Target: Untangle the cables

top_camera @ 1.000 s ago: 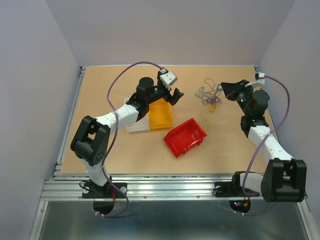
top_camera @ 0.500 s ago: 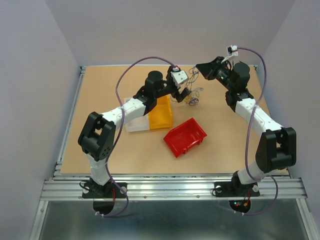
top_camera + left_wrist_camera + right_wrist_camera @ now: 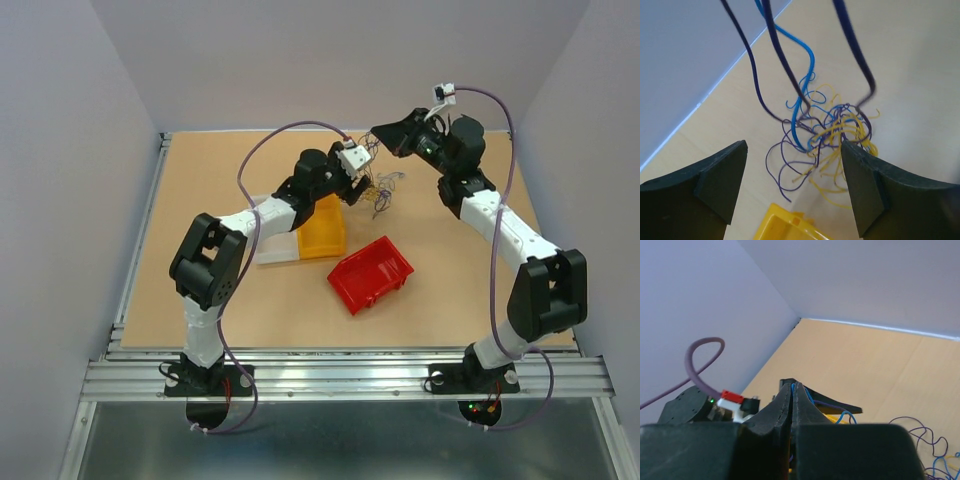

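The cables (image 3: 385,192) sit toward the far middle of the table (image 3: 215,180), a small knot of hair-thin blue, dark purple-black and yellow strands, part of it lying loose on the wood and several strands running up from it. From the left wrist camera the knot (image 3: 837,132) lies on the tabletop below, yellow loops spilling toward the near side, one blue strand and three dark ones climbing out of the top of the view. The right gripper (image 3: 378,133) hangs above and just behind the tangle, its fingers pressed tight together; in its own camera a blue strand (image 3: 796,390) is pinched at the tips of the closed right gripper (image 3: 792,385), and more loops lie on the table off to the lower right (image 3: 927,440). The left gripper (image 3: 362,178) is just beside the tangle on its left, spread wide, its two fingers (image 3: 722,175) standing either side of the knot without touching it. A yellow bin (image 3: 320,228) lies under the left arm, a pale bin (image 3: 272,247) touching its left side, and a red bin (image 3: 370,274) sits nearer, apart from the cables.
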You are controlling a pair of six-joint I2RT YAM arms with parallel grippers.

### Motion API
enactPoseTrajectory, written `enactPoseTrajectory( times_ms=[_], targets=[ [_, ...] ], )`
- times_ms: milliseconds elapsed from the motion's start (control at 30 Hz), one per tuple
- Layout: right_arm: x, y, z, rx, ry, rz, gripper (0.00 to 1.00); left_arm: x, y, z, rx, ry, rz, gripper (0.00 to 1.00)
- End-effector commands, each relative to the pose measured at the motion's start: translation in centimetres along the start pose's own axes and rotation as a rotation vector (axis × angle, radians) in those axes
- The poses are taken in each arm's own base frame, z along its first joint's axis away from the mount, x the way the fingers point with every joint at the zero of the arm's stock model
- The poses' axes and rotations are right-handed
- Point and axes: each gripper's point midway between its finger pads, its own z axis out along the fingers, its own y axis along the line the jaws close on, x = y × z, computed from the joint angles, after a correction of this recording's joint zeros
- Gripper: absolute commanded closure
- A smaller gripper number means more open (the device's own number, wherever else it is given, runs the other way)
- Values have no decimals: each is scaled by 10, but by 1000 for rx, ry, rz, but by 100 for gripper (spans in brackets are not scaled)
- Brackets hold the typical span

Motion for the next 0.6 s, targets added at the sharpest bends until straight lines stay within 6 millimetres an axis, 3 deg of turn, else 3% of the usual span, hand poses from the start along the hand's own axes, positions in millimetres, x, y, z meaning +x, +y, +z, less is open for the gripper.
enactPoseTrajectory(
  times_ms=[0, 33, 67, 133, 167, 200, 233, 300, 333, 367, 433, 567],
  targets=[
    [-26, 39, 4, -76, -64, -31, 99, -35, 4, 11, 26, -109, -2, 28],
    [-27, 39, 2, -74, -71, -33, 100, -34, 2, 10, 30, -118, -11, 32],
    [-25, 38, 0, -67, -72, -28, 99, -32, -1, 9, 35, -127, -20, 45],
    [-21, 37, -7, -49, -81, -25, 99, -25, -8, 8, 53, -143, -25, 61],
    [-19, 36, -9, -46, -80, -23, 99, -22, -7, 8, 51, -142, -30, 87],
    [-16, 33, -11, -36, -80, -22, 100, -18, -7, 8, 44, -139, -39, 97],
    [-7, 29, -17, -19, -70, -22, 100, -15, -3, 5, 45, -143, -58, 100],
    [2, 16, -22, 33, -73, -25, 77, -13, 0, -1, 53, -158, -86, 100],
    [1, 13, -26, 54, -87, -43, 63, -11, 1, -9, 74, -186, -96, 100],
    [17, -1, -31, 102, -70, -37, 36, -14, 1, -15, 91, -205, -130, 100],
    [22, -19, -37, 176, -90, -61, 27, -17, -4, -25, 139, -230, -144, 100],
    [76, -39, -45, 159, 29, -102, 27, -22, -14, -36, 174, -238, -186, 100]
  ],
)
